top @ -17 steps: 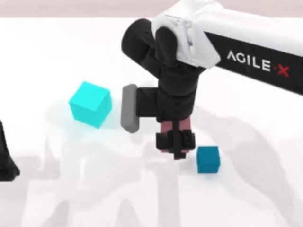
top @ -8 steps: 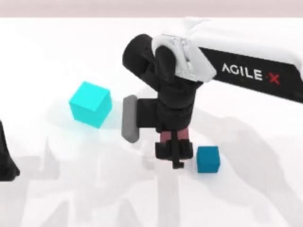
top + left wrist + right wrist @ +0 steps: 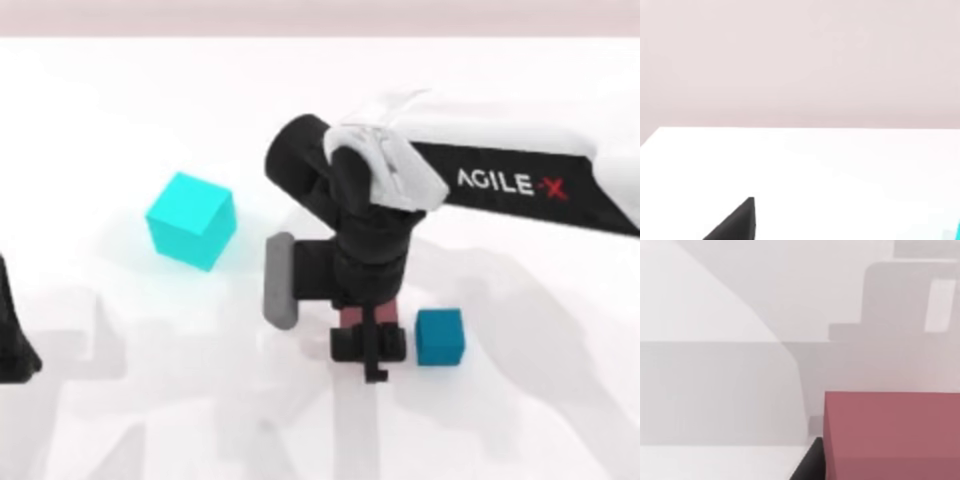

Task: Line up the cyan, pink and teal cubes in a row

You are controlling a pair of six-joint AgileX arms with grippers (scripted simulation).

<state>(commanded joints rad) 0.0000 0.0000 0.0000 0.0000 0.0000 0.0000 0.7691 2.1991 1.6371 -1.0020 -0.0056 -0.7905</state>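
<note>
The cyan cube (image 3: 191, 220), the largest, rests on the table at the left. At the right of centre sits the small teal cube (image 3: 440, 336). My right gripper (image 3: 368, 346) points down just left of the teal cube and is shut on the pink cube (image 3: 351, 317), which is mostly hidden under the wrist. In the right wrist view the pink cube (image 3: 890, 435) fills the corner, with one dark finger (image 3: 811, 465) against its side. My left gripper (image 3: 14, 340) is parked at the left edge, with one fingertip (image 3: 737, 224) showing and nothing beside it.
The white table top (image 3: 150, 400) stretches across the front and left. A sliver of the cyan cube (image 3: 958, 231) shows at the edge of the left wrist view. The right arm's white link (image 3: 520, 180) crosses above the table's right half.
My right gripper has carried the pink cube toward the table's front edge, closing in beside the teal cube. The cyan and teal cubes and the left arm have not moved.
</note>
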